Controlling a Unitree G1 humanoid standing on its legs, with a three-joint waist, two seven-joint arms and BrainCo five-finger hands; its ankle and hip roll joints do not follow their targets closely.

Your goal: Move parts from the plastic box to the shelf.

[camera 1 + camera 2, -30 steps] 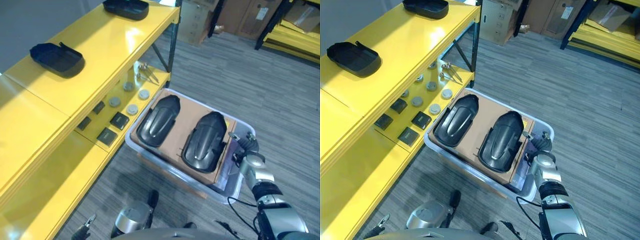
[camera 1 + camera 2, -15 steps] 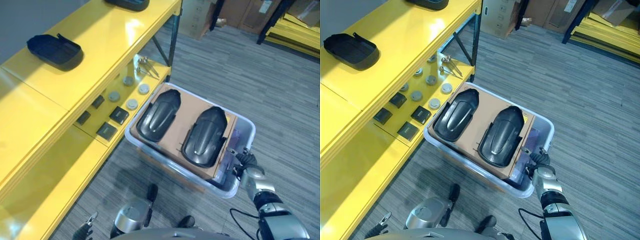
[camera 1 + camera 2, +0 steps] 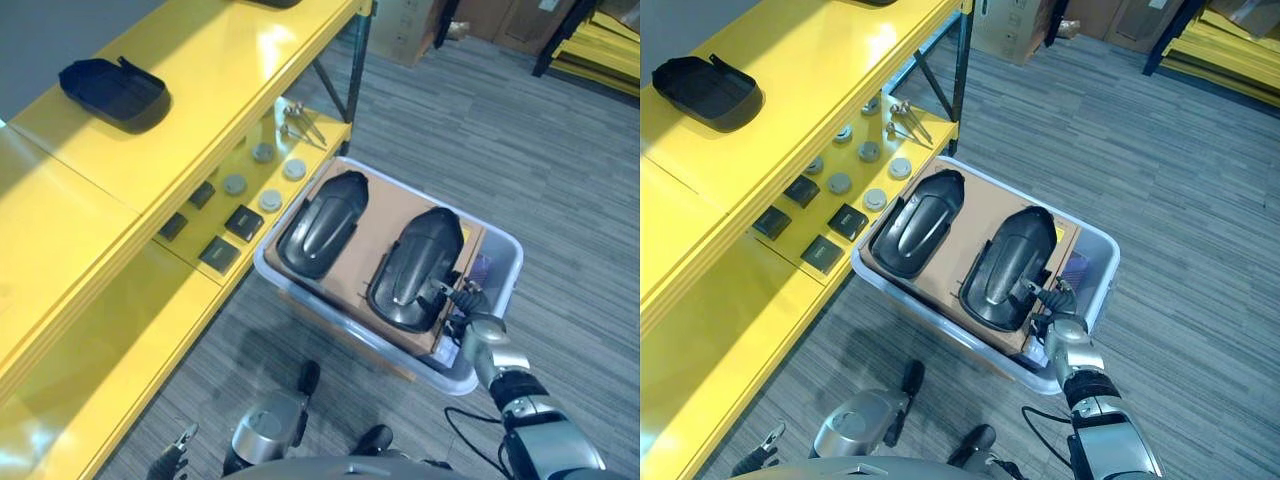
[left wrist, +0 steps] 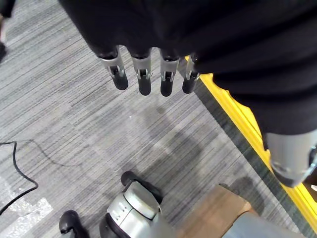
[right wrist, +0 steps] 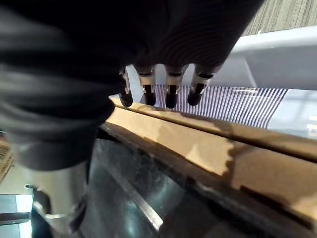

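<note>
While two dark parts [image 3: 320,223] [image 3: 415,268] lie in the plastic box [image 3: 500,245], I see one part [image 3: 113,92] on the shelf [image 3: 210,90] at far left. My right hand [image 5: 163,84] is at the right edge of the right part in the box, fingers straight; my left hand [image 4: 148,74] hangs open above the floor.

— What is the plastic box [image 3: 500,262] made of, by the look of it?
— Translucent pale plastic, smooth. A flat sheet of brown cardboard [image 3: 372,232], matt, lies inside it.
— And the two parts on the sheet?
— The left part [image 3: 322,223] and the right part [image 3: 414,268] are black moulded plastic, smooth with a soft sheen.
— The shelf [image 3: 150,140]?
— Yellow painted metal, glossy on top. The black tray [image 3: 113,93] on it looks like matt plastic.
— The floor [image 3: 560,170]?
— Grey carpet, ribbed and rough.
</note>
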